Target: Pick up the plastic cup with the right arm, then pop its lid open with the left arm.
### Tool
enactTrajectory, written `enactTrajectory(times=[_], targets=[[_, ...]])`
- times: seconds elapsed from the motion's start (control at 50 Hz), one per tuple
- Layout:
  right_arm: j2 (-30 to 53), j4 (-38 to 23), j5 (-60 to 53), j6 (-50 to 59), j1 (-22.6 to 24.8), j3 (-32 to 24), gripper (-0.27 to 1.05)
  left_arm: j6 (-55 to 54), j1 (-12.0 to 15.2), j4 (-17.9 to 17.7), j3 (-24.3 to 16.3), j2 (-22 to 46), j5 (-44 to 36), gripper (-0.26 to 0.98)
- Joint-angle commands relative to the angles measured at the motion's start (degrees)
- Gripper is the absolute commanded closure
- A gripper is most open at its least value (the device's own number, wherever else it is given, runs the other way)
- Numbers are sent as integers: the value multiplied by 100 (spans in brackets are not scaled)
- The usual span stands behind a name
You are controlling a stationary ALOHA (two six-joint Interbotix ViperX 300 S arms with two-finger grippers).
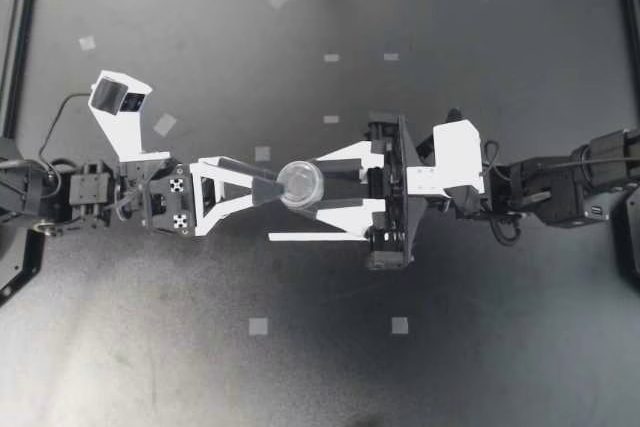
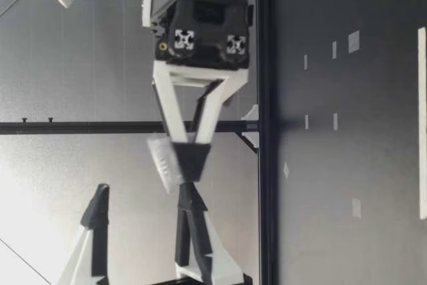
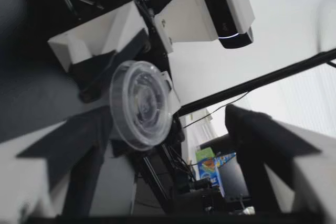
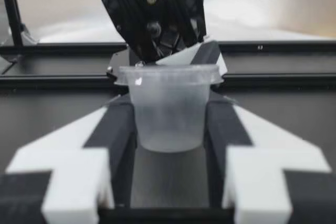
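Note:
A small clear plastic cup [image 1: 300, 183] hangs upright above the middle of the table. My right gripper [image 1: 312, 195] is shut on it, one finger on each side of its wall [image 4: 168, 108]. My left gripper [image 1: 272, 187] reaches in from the other side, rolled on its side and open wide. In the low view its two fingers stand one above the other [image 2: 144, 190], and the cup [image 2: 163, 161] sits just above the lower finger. The left wrist view shows the cup [image 3: 140, 103] end-on, close beside one finger and far from the other.
The black table [image 1: 450, 367] carries small grey tape squares [image 1: 258, 326] [image 1: 400, 325] [image 1: 165, 124]. A black frame rail [image 1: 20, 47] borders the table at the left and along the far edge.

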Motion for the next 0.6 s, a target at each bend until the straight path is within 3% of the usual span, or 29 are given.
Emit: enactTrajectory(times=[0.0,0.58], targets=[[-70,0,123,26,53,44,42,18,0,18,-123,-132,-26,-4],[97,0,545,439,123,123,45,62,0,26,-70,-185,-26,-4]])
